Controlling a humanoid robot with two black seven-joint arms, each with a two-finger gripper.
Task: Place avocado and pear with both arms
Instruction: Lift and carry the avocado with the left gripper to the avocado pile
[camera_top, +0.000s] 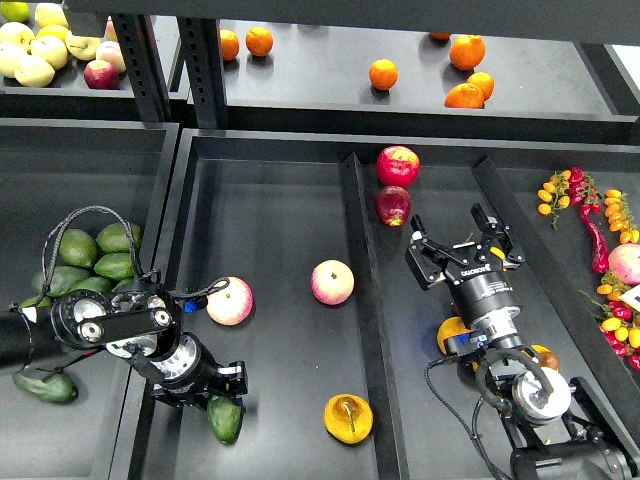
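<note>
The dark green avocado (227, 422) lies at the front left corner of the middle tray (270, 200). My left gripper (222, 398) is right above it and shut on its upper end. The orange-yellow pear (348, 418), with its dark blotch facing up, rests on the same tray's floor near the front, to the right of the avocado. My right gripper (462, 248) is open and empty, hovering over the right tray (440, 180), well up and to the right of the pear.
Two pink-yellow apples (230, 300) (332, 282) lie mid-tray. Red apples (398, 165) sit by the divider (360, 260). A pile of avocados (95, 262) fills the left tray. Oranges (452, 335) lie under my right arm. Chillies and small tomatoes (590, 215) are at the right.
</note>
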